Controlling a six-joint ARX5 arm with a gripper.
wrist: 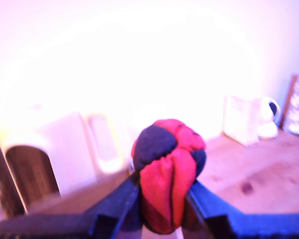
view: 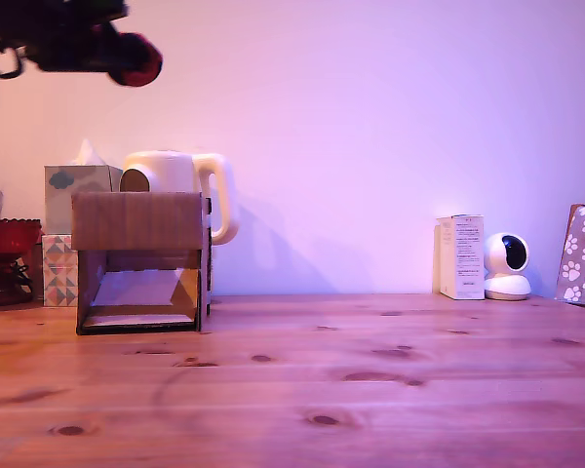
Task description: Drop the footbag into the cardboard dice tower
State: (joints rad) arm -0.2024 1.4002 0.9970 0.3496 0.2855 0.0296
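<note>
Between dark gripper (wrist: pixel 162 209) fingers: soft, rounded red-black panelled footbag (wrist: pixel 167 174).

From the cardboard dice tower (view: pixel 140 261) on the table (view: pixel 370 390): the kettle (view: pixel 180 185) stands just behind it, tissue boxes (view: pixel 70 229) at the exterior view's left, and my gripper (view: pixel 136 60), footbag (wrist: pixel 168 174) between my fingers (wrist: pixel 117 204), high above.

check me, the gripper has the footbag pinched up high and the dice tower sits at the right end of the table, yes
Not quite. The gripper does pinch the footbag up high, but the exterior view shows the cardboard dice tower at its left end, in front of the cream kettle.
</note>
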